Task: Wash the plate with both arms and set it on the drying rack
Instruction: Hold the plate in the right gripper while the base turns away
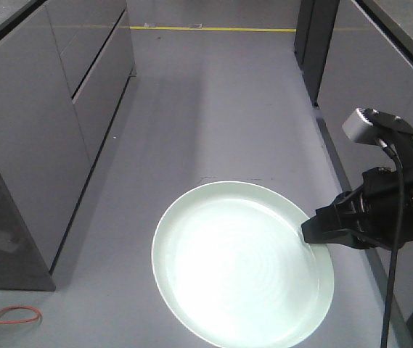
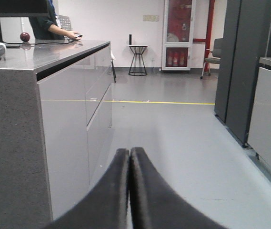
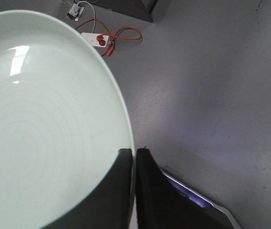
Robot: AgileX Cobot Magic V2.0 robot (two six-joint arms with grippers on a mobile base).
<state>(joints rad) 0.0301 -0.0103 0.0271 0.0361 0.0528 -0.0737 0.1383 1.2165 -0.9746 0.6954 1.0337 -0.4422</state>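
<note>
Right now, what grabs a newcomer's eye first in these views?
The mint-green plate stands out, brightly lit over the grey floor in the front view and pinched at its right rim by the right gripper. The left gripper is shut on nothing, pointing down an aisle beside grey cabinets. A red cable lies on the floor beyond the plate in the right wrist view.

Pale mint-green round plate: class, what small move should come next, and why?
Probably bring the left gripper across to the pale mint-green round plate: the right gripper pinches only its rim, over the grey floor, while the left is shut and empty.
</note>
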